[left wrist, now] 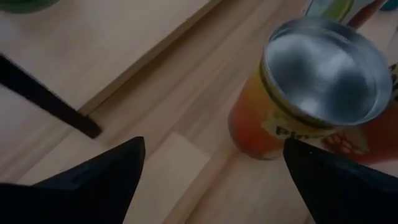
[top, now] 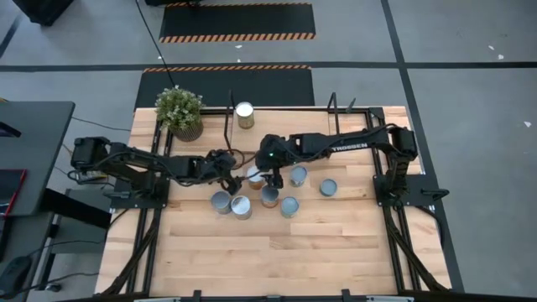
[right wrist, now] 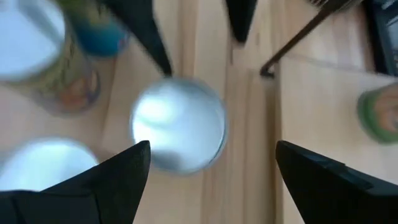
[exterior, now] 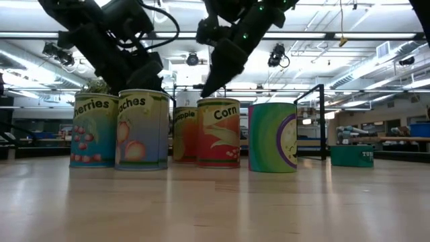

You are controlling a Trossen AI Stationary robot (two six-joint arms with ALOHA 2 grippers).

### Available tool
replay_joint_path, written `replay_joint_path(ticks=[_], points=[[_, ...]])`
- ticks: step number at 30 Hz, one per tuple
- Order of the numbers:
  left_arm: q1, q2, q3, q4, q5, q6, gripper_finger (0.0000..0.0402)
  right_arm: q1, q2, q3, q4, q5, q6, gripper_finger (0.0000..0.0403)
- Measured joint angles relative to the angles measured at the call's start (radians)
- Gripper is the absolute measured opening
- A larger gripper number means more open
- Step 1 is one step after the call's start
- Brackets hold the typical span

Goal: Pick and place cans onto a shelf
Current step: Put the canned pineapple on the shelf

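Several cans stand upright in a cluster on the table's middle (top: 269,195), and one can (top: 243,115) stands on the light-wood shelf (top: 285,117) at the far edge. My left gripper (top: 233,174) is open, low, just left of an orange-labelled can (left wrist: 317,87), which lies ahead of its fingers (left wrist: 211,146). My right gripper (top: 271,178) is open above the same can (right wrist: 179,123), looking down on its silvery top. In the low view the cans stand in a row (exterior: 218,132) under both arms.
A potted green plant (top: 179,111) stands at the shelf's left end. The shelf's black upright frames (top: 231,113) (top: 331,109) stand near both arms, and one frame's foot (left wrist: 50,102) is close to my left gripper. The table's near half is bare wood (top: 277,252).
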Motion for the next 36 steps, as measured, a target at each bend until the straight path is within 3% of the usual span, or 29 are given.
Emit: replay_joint_path(ticks=[5,16,24,28,31,36], points=[[-0.011,0.0,0.0,-0.019,0.002,-0.006,0.0389,0.024,-0.013,0.001,-0.072,0.108,-0.052,0.0354],[-0.016,0.005,-0.001,-0.003,-0.02,-0.008,0.0389,-0.011,0.058,-0.012,-0.008,0.039,-0.115,0.0354],[-0.017,0.005,-0.001,0.007,-0.014,-0.009,0.0389,-0.048,0.074,-0.008,0.097,0.147,-0.196,0.0354],[-0.024,0.005,-0.001,0.002,-0.009,-0.008,0.0389,-0.065,0.041,0.016,0.015,0.178,-0.206,0.0354],[-0.03,0.002,-0.002,-0.022,-0.008,-0.009,0.0389,-0.065,0.017,0.023,-0.06,0.149,-0.192,0.0354],[-0.023,0.002,-0.002,-0.02,-0.022,-0.008,0.0389,-0.072,0.019,0.022,-0.1,-0.033,-0.16,0.0354]])
